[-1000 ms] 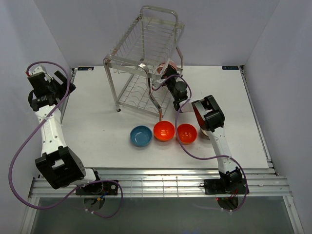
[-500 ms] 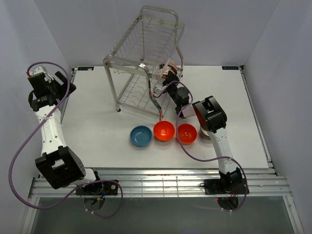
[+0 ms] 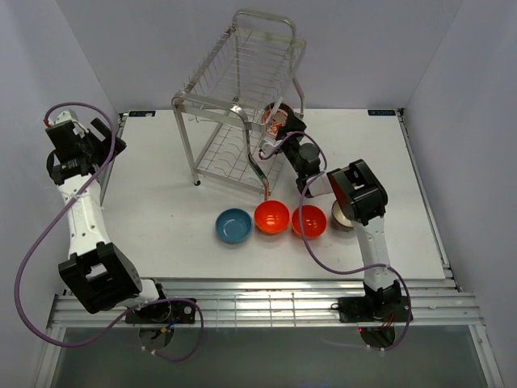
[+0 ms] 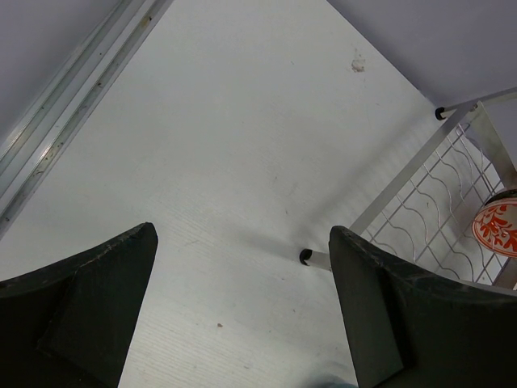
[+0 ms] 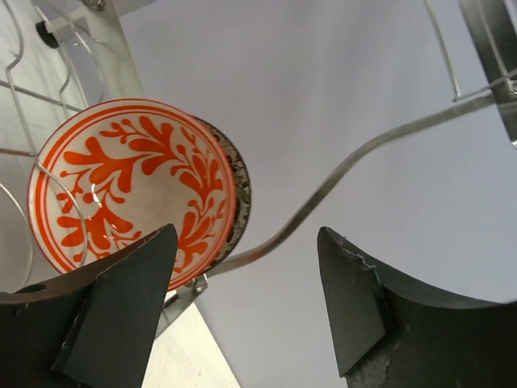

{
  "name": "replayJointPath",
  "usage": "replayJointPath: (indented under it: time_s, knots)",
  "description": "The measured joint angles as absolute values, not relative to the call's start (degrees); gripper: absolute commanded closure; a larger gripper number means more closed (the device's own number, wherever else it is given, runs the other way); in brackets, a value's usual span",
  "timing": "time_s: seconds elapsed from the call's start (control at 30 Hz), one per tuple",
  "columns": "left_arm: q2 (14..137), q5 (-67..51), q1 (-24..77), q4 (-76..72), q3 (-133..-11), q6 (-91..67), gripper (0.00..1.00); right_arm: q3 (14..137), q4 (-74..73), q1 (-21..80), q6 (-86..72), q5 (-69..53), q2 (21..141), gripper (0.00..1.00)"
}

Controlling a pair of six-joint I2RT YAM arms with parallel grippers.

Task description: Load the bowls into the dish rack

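Note:
The red-and-white bowl (image 3: 275, 123) (image 5: 133, 190) stands on edge at the right end of the dish rack (image 3: 238, 105), against its wires. Its grey patterned outside shows just behind the rim. My right gripper (image 3: 285, 135) (image 5: 246, 242) is open just to the right of that bowl, with nothing between its fingers. On the table in front of the rack lie a blue bowl (image 3: 233, 225) and two orange bowls (image 3: 272, 217) (image 3: 309, 221). A dark bowl with a cream inside (image 3: 343, 215) is partly hidden by the right arm. My left gripper (image 3: 107, 136) (image 4: 242, 234) hangs open at the far left.
The rack's lower tier (image 4: 436, 218) and two black-tipped legs (image 4: 315, 257) show in the left wrist view, with the red-and-white bowl (image 4: 497, 228) at the right edge. A metal rail (image 3: 242, 303) runs along the table's near edge.
My right gripper has opened and let go of the red-and-white bowl, which now rests in the rack. The right arm has drawn back a little to the right. The left arm is still.

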State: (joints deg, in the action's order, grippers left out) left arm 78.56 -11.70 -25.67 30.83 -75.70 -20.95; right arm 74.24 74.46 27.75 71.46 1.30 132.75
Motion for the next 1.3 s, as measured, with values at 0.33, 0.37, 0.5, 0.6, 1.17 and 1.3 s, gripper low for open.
replayJointPath:
  time_s: [0.33, 0.37, 0.5, 0.6, 1.17, 1.3]
  knots:
    - [78.54, -12.51, -25.67, 30.85, -75.70, -20.60, 0.02, 69.45, 74.63, 27.73, 68.27, 1.32, 126.85, 0.21]
    - [78.54, -12.53, -25.67, 30.85, -75.70, -20.49, 0.02, 68.60, 74.54, 27.73, 67.85, 1.32, 126.17, 0.20]
    - [78.52, -12.80, -25.71, 30.87, -75.70, -20.12, 0.02, 64.84, 73.69, 27.70, 66.48, 1.78, 122.08, 0.18]
    - [78.52, -13.13, -25.71, 30.98, -75.70, -19.84, 0.02, 61.32, 73.45, 27.44, 65.25, 2.55, 117.25, 0.13]
    - [75.94, -33.04, -27.38, 34.83, -74.63, -7.11, 0.02, 62.13, 23.07, 11.66, 44.34, 2.09, 75.70, 0.10]
    - [72.20, -39.55, -27.38, 37.23, -74.04, -1.26, 0.02, 67.07, 0.99, 6.17, 41.28, -4.36, 74.15, 0.10]
